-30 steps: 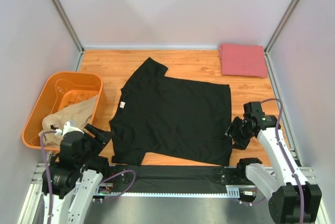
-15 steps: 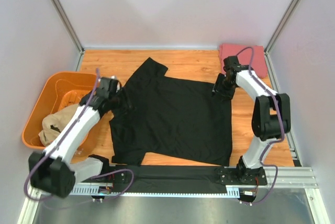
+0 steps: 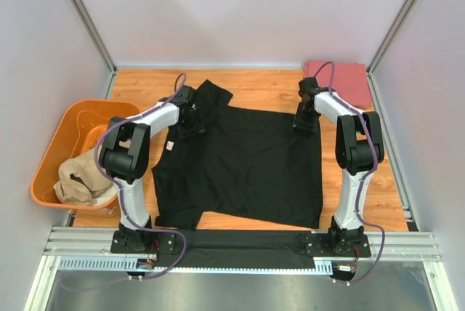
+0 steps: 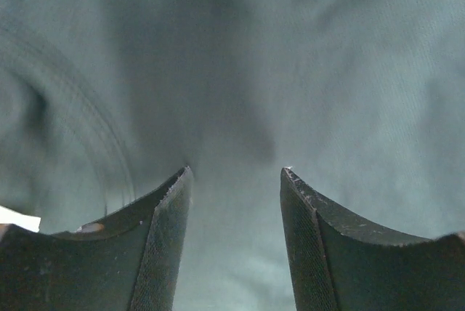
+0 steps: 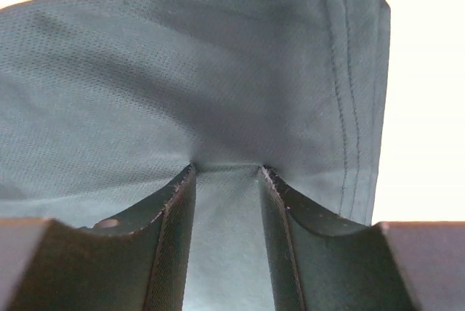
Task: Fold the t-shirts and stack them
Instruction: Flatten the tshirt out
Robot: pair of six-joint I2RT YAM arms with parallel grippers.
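The black shirt (image 3: 247, 169) lies spread flat in the middle of the table (image 3: 269, 94), neck to the left, its label (image 3: 170, 146) a small white speck. The left gripper (image 3: 190, 120) is down on the cloth between the neck and the far sleeve; from above, its tips are lost against the black. Its wrist view shows the jaws spread wide with nothing pinched, though whether the tips touch the cloth is hard to say. A curved seam (image 4: 87, 129) runs at the left, and a white scrap (image 4: 18, 218) at the edge is cut off, too little to name.

The right gripper (image 3: 305, 118) sits at the shirt's far-right corner. Close up, its jaws are apart but narrower, with the tips pressed into the cloth and creases fanning from them. The stitched hem (image 5: 349, 86) is just beside them.

The pink shirt (image 3: 341, 83) lies folded in the far-right corner, its near-left corner hidden behind the right arm (image 3: 354, 140). The tan shirt (image 3: 78, 180) is crumpled in the near end of the tub (image 3: 69, 123).
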